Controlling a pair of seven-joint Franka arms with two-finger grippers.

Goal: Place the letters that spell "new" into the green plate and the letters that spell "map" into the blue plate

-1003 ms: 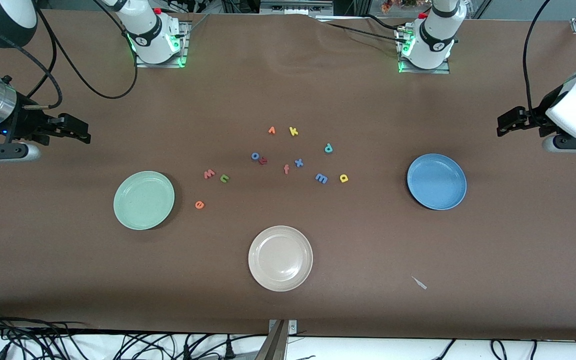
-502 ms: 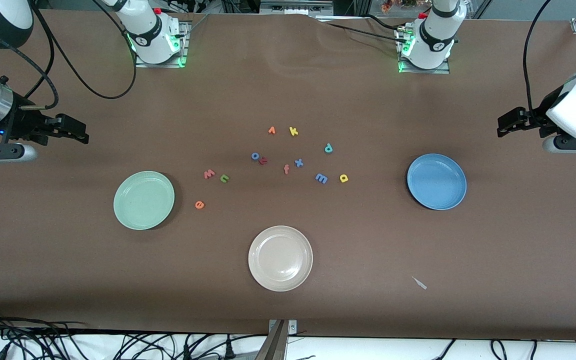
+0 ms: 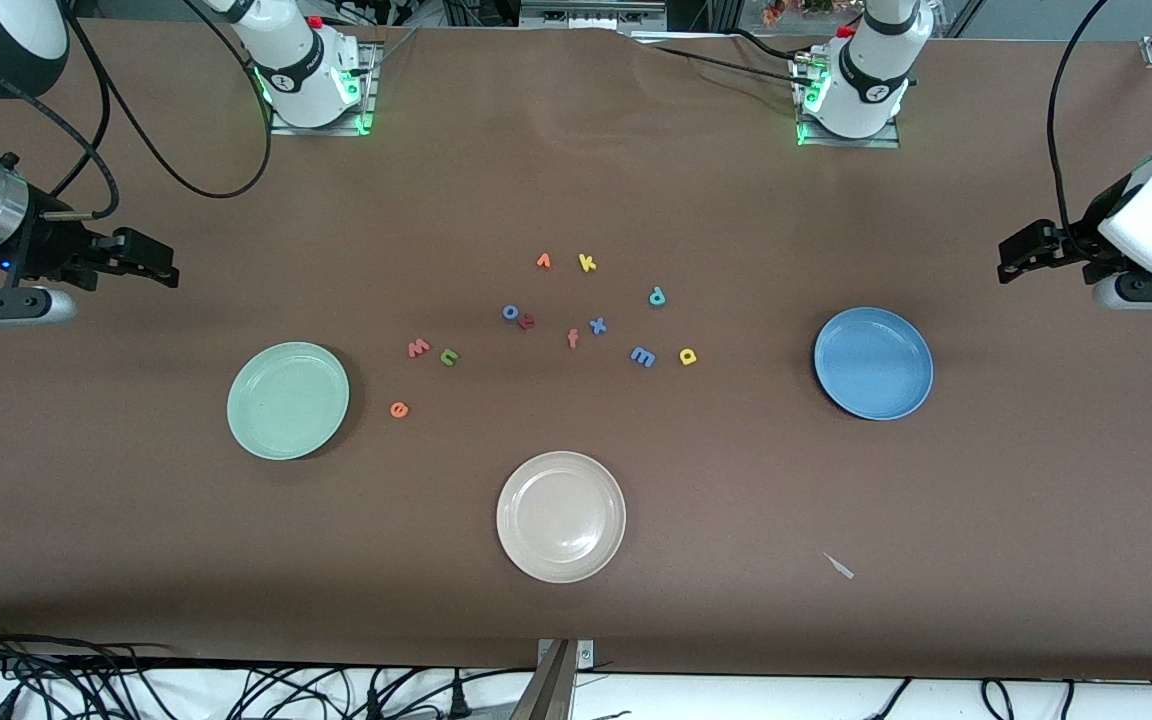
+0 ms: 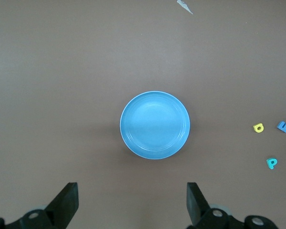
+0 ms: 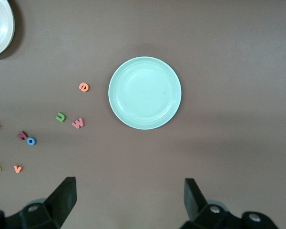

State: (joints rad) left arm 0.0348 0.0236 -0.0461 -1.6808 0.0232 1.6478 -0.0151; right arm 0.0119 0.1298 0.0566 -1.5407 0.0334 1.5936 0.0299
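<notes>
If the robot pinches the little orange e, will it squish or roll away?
The orange e looks like thin foam lying flat on the table, so it probably squishes a bit and weighs almost nothing. Lying flat, it likely won't roll, though a nudge might slide it. Being so tiny and low, it may be fiddly to pinch.

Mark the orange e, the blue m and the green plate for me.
orange e (image 3: 398, 409), front view, on the letter's middle.
blue m (image 3: 643, 357), front view, on the letter's middle.
green plate (image 3: 261, 440), front view, on its rim nearest the camera.
</notes>
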